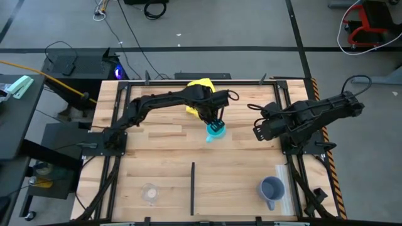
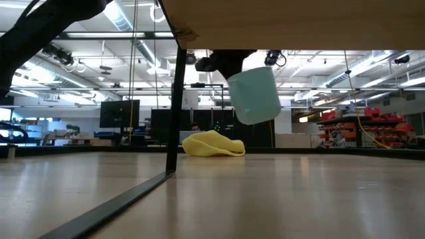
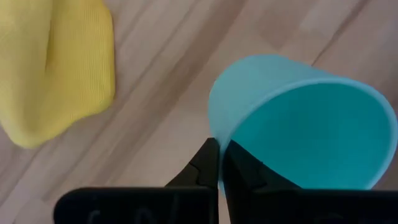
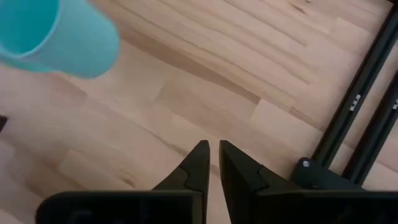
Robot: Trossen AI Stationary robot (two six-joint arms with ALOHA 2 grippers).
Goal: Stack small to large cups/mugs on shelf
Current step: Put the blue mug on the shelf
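The bright-blue mug (image 1: 216, 132) hangs from my left gripper (image 3: 221, 163), which is shut on it above the middle of the table's far half, beside the yellow cloth (image 1: 202, 84). In the low view the mug (image 2: 254, 95) floats tilted, well above the wood. The small clear glass cup (image 1: 149, 193) stands on its base near the table's near left corner. On its base at the near right stands the grey-blue mug (image 1: 271, 188). My right gripper (image 4: 213, 155) waits, slightly open, over bare wood at the right (image 1: 257, 129). My left gripper pinches the blue mug's rim (image 3: 219, 144), one finger inside the mug (image 3: 244, 168) and one outside its wall (image 3: 205, 165). The fingers come from above, pointing down. The mug is lifted clear of the table and hangs tilted below them.
The yellow cloth (image 3: 56, 68) lies crumpled on the table by the far edge. A dark strip (image 1: 192, 188) runs across the near half; in the low view a wooden shelf board (image 2: 299, 23) sits overhead on a thin dark post (image 2: 176, 113). Black frame rails edge the right side (image 4: 357, 106).
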